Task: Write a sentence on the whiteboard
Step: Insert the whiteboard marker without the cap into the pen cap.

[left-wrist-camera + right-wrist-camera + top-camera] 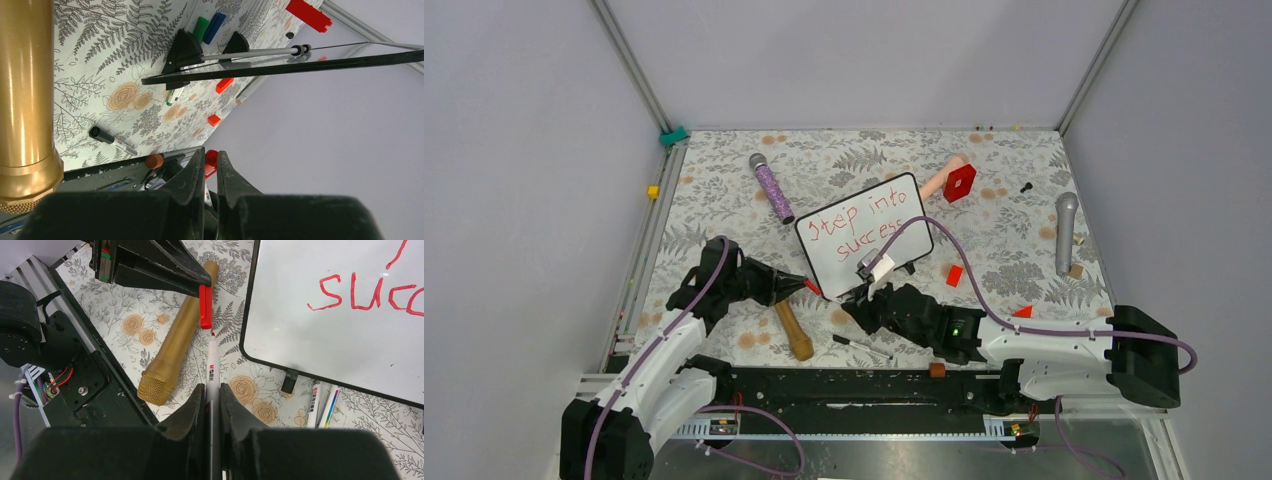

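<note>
The whiteboard stands tilted mid-table, and the sentence in red reads "step into success" in two lines. In the right wrist view the board fills the upper right with "succ" showing. My right gripper is shut on a white marker, whose bare red tip points at a red cap. My left gripper is shut on that red cap. The two grippers meet just off the board's near left corner, the left gripper facing the right gripper.
A gold microphone lies under the grippers. A purple microphone, a grey one, a red block and small red pieces are scattered about. A black pen lies near the front. Spare markers lie under the board.
</note>
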{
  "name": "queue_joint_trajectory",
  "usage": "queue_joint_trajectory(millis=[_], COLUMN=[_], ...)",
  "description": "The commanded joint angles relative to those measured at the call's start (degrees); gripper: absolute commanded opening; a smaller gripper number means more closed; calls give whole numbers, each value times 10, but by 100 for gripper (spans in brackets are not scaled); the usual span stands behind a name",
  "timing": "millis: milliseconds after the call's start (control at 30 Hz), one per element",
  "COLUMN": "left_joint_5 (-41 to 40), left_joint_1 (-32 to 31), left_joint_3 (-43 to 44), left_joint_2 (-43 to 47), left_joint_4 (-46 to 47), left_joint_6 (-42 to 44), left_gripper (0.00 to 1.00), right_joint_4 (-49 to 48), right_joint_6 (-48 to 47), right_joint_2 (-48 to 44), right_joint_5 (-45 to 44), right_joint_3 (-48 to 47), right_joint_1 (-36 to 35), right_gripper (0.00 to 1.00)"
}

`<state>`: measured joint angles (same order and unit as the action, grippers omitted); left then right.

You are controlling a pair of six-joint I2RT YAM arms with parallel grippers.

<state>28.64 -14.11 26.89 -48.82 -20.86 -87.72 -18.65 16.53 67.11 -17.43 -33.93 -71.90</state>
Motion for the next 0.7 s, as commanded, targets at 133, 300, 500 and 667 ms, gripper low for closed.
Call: queue_joint_trajectory(millis=[133,300,500,667], left_joint_5=[14,15,23,44], left_joint_1=[4,4,4,4], left_joint_3=[5,3,0,-10], left_joint_2=[5,5,5,4], left_joint_4=[4,4,12,33], left_joint_6=[-29,-29,-32,-47], left_gripper=[0,0,0,0], right_joint_4=[-21,-21,-27,-41], right_joint_6=[-5,-6,-6,-7], right_joint_2=[8,10,17,31], right_joint_5=[-10,-11,-11,-14], right_joint_3=[-36,-38,-41,-45], right_joint_1=[-5,-5,-5,-5], right_gripper=[0,0,0,0])
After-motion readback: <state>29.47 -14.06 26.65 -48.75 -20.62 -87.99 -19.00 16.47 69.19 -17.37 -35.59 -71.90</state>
